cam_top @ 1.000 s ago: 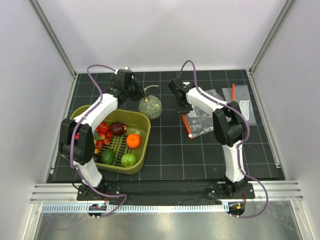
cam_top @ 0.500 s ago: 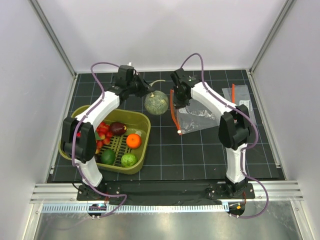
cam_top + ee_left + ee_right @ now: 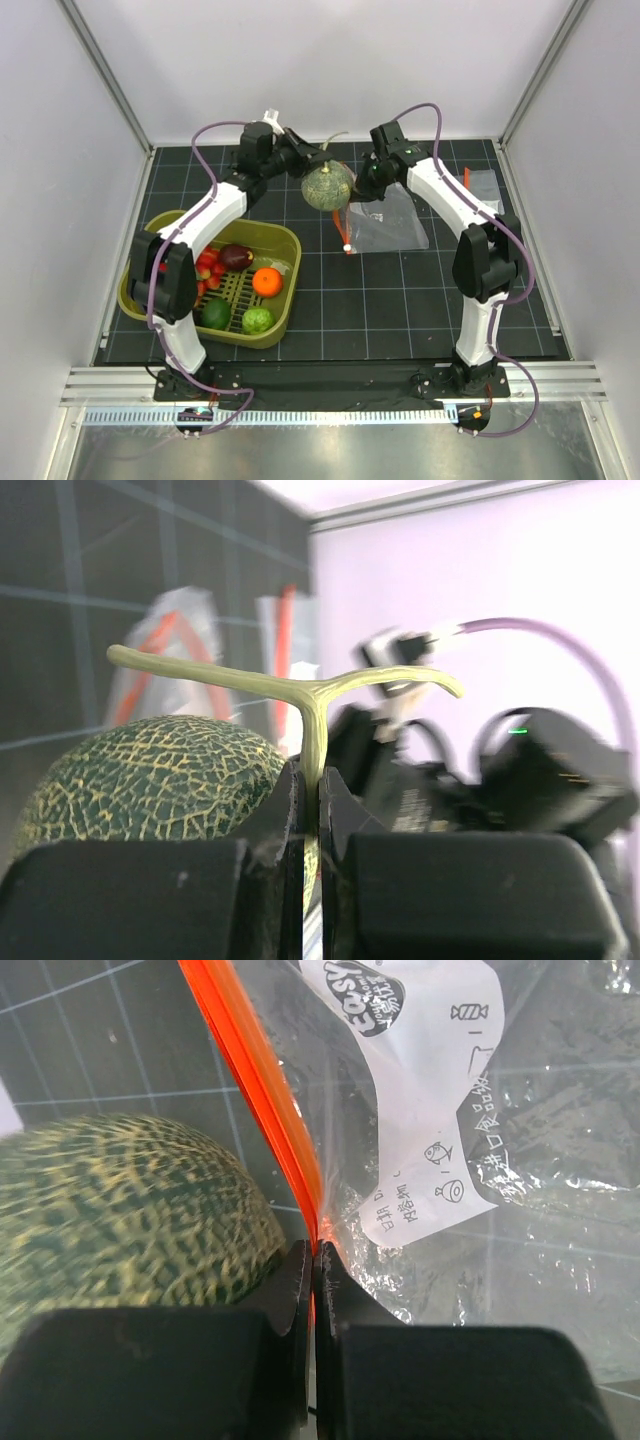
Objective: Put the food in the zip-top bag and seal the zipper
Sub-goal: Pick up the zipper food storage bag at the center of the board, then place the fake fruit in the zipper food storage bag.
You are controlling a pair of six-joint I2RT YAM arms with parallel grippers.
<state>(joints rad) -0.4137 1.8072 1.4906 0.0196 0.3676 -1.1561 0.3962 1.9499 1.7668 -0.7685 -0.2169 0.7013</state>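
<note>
My left gripper is shut on the pale stem of the green netted melon and holds it in the air at the back middle; the melon also shows in the left wrist view. My right gripper is shut on the orange-red zipper strip of the clear zip-top bag and lifts its mouth, which hangs right beside the melon. The strip runs down to a white end. An orange, a dark red-purple fruit and other pieces lie in the basket.
The olive-green basket stands at the left. A second clear bag with an orange strip lies at the back right. White walls close the black gridded mat on three sides.
My left gripper has carried the melon up and to the right, toward the bag. My right gripper has lifted the bag's zipper edge off the mat and moved back and slightly left.
</note>
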